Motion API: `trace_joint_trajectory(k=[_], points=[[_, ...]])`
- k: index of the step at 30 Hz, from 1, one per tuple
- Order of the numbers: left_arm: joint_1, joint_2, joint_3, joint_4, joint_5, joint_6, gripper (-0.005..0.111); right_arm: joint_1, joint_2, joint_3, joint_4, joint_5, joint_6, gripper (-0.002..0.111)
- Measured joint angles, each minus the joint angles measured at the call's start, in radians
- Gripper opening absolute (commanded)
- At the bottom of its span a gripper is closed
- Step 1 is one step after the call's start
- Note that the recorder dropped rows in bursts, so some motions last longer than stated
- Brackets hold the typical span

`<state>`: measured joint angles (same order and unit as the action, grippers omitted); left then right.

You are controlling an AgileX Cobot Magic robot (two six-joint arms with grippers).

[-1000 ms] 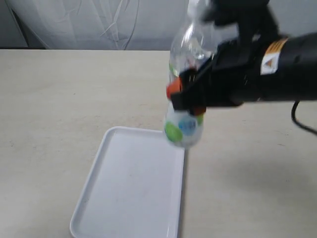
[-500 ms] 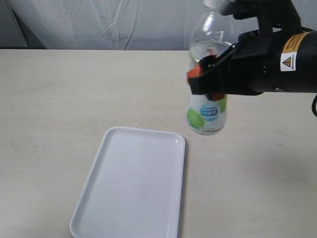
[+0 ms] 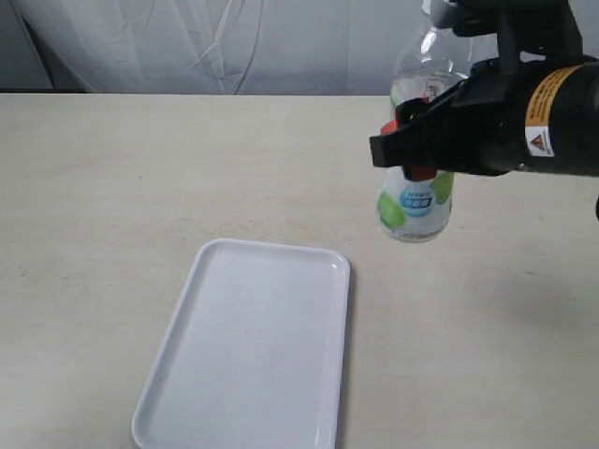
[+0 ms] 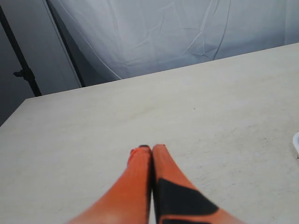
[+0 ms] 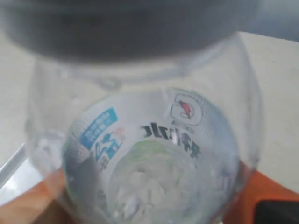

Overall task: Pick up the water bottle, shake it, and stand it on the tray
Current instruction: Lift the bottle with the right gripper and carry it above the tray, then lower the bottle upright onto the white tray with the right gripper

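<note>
The clear water bottle (image 3: 418, 201) hangs nearly upright in the air, to the right of the tray and above the table; its cap is hidden behind the arm. My right gripper (image 3: 412, 154) is shut on its middle, its orange fingers on both sides. In the right wrist view the bottle (image 5: 145, 158) fills the picture, label and base showing, an orange finger (image 5: 261, 196) at each edge. The white tray (image 3: 248, 351) lies flat at the front centre with nothing on it. My left gripper (image 4: 150, 148) is shut with nothing in it, over bare table.
The beige table (image 3: 112, 187) spreads around the tray. A white cloth backdrop (image 3: 187, 42) hangs behind the far edge. A dark stand (image 4: 23, 70) rises beyond the table's corner in the left wrist view.
My right gripper has carried the bottle to the right and a little up, from over the tray's far right corner to well off the tray. The left gripper shows no earlier frame.
</note>
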<state>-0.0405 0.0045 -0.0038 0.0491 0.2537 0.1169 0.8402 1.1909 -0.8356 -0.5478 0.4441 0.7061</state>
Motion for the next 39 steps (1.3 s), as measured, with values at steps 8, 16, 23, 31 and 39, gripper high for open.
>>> trace_joint_trajectory(k=[8, 16, 23, 31, 39], points=[[0.000, 0.000, 0.000, 0.000, 0.000, 0.000, 0.000, 0.061, -0.008, -0.038, 0.002, -0.037, -0.044, -0.001], [0.000, 0.000, 0.000, 0.000, 0.000, 0.000, 0.000, 0.114, -0.013, 0.019, 0.010, -0.009, 0.023, -0.001], [0.000, 0.000, 0.000, 0.000, 0.000, 0.000, 0.000, 0.132, -0.038, 0.020, 0.030, 0.018, 0.008, -0.001], [0.000, 0.000, 0.000, 0.000, 0.000, 0.000, 0.000, 0.137, -0.041, 0.029, 0.033, -0.058, 0.007, -0.001], [0.000, 0.000, 0.000, 0.000, 0.000, 0.000, 0.000, 0.139, 0.039, 0.166, 0.029, -0.444, 0.004, -0.001]])
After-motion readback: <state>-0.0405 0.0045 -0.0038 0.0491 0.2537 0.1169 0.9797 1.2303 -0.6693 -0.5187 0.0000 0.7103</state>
